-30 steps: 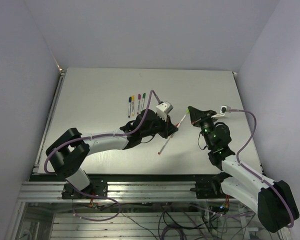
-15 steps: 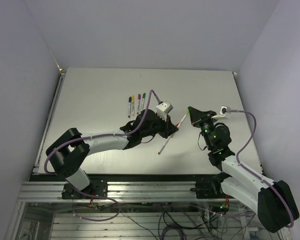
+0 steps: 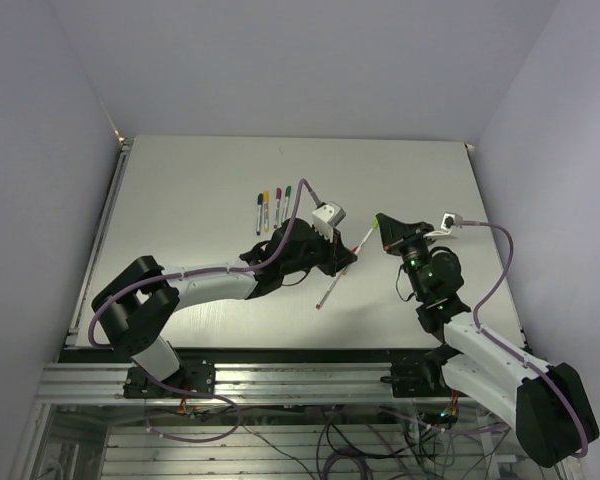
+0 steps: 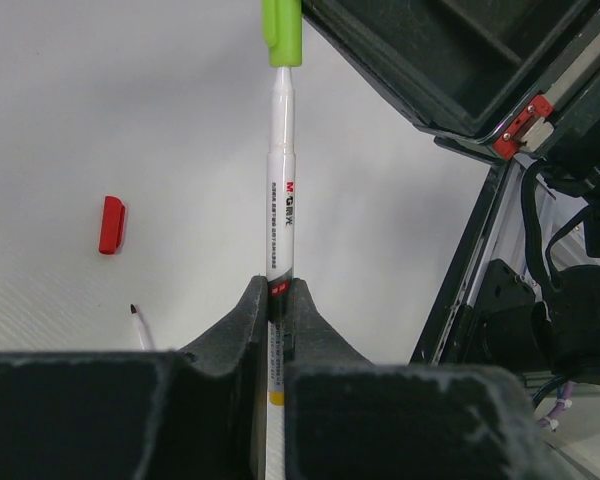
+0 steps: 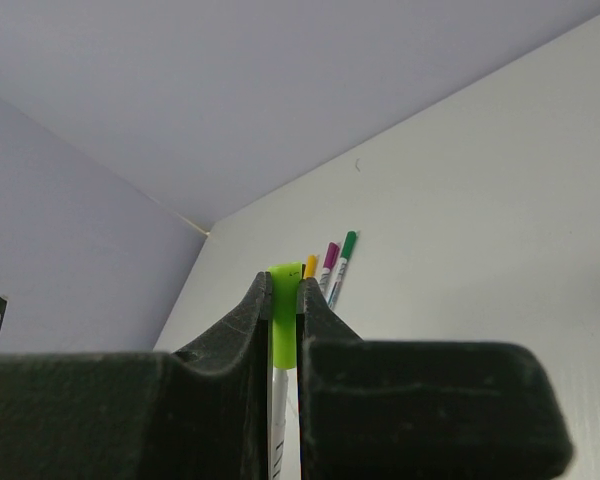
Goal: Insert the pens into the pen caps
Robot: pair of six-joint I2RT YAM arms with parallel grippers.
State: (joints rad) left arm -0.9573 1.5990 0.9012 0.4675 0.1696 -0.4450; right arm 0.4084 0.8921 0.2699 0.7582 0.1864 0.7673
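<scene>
Capping step looks about halfway. The left fingers (image 4: pixel 242 322) are clamped on a white pen (image 4: pixel 280 200), held up over the middle of the bench (image 3: pixel 180 180). The right fingers (image 5: pixel 242 325) are pinched shut on the green cap (image 5: pixel 283 335) sitting on its tip. Next move probably needs a straight push along the pen until it seats. 1 red cap (image 4: pixel 111 224) and 1 loose pen (image 3: pixel 327 288) lie on the bench below.

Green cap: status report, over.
Left gripper shut on white pen. Right gripper shut on green cap, cap over pen's tip. Red cap loose on table, clear of both.
</scene>
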